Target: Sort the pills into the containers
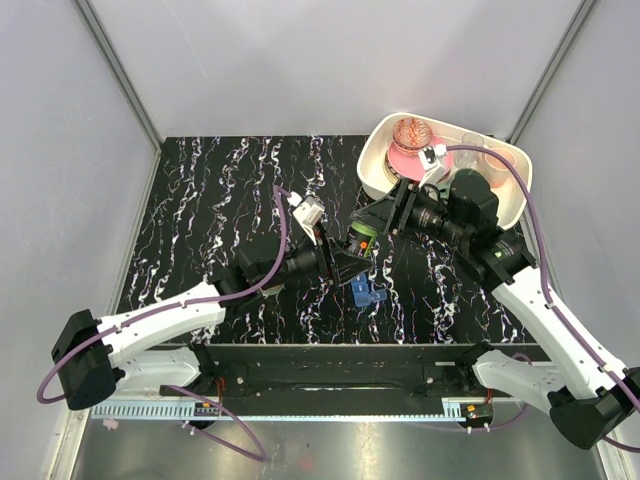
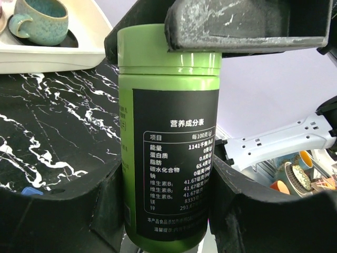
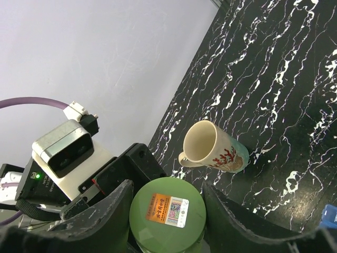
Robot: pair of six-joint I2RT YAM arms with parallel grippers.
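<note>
Your L gripper [image 2: 168, 213] clamps the green bottle [image 2: 168, 132], R gripper [image 3: 167, 213] its cap [image 3: 167, 206]; twist w/ weak L grip & bottle prob. just spins.

Green bottle [image 2: 168, 132], blue pillbox [image 1: 368, 293], blk/wht marbled table [image 1: 200, 220]

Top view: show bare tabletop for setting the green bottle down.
Free: the table's left half, from the wall to the left arm, and the back strip left of the white tray. Crowded: around green bottle and blue pill box.
</note>
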